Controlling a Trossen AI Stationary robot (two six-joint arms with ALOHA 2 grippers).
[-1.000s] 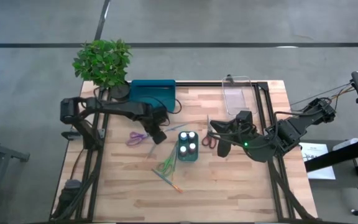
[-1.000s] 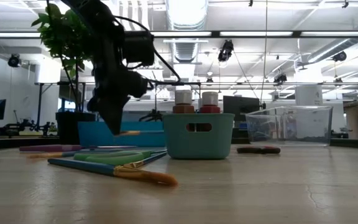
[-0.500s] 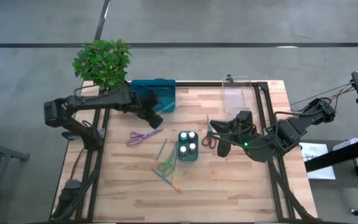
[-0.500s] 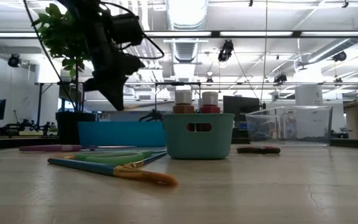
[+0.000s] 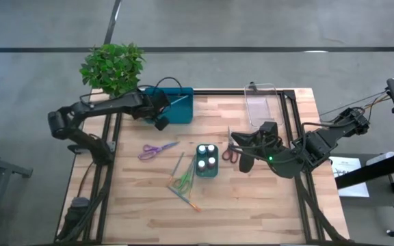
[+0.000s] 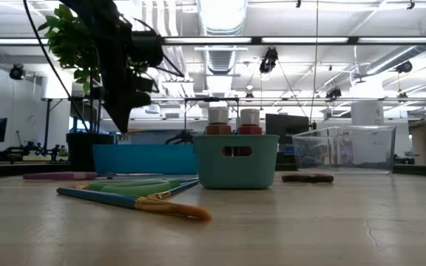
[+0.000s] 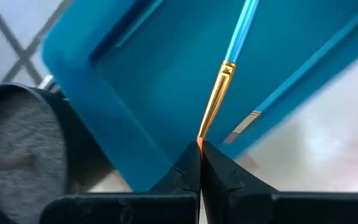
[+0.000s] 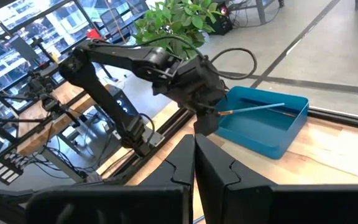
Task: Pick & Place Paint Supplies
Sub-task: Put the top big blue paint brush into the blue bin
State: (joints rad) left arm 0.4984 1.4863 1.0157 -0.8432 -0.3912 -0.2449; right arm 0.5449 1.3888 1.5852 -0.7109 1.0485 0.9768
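Observation:
My left gripper (image 5: 161, 119) is up over the near left corner of the teal tray (image 5: 178, 109) and is shut on a thin blue-handled brush (image 7: 234, 45). My right gripper (image 5: 242, 161) waits shut near the table's right side, beside the red scissors (image 5: 230, 154). The white-capped pots (image 5: 207, 158) stand in a small teal basket (image 6: 237, 159). On the wood lie purple scissors (image 5: 152, 149), green scissors (image 5: 182, 181), a grey brush (image 5: 177, 164) and a blue brush with an orange tip (image 5: 185, 199). My left gripper pinches the brush between its two fingertips at the narrow end of the gold ferrule (image 7: 207, 129). The brush runs straight on from the fingers, and its blue handle (image 8: 257, 107) reaches out over the teal tray. It is lifted clear and lies nearly level.
A potted plant (image 5: 115, 67) stands at the far left corner, just left of the teal tray. A clear plastic tray (image 5: 260, 104) sits at the far right. The nearest strip of the table (image 5: 252, 212) is bare wood.
My left gripper has risen from the middle of the table, beside the purple scissors, and moved toward the far left corner. It has carried the brush up off the wood and over the teal tray. The right arm has kept still.

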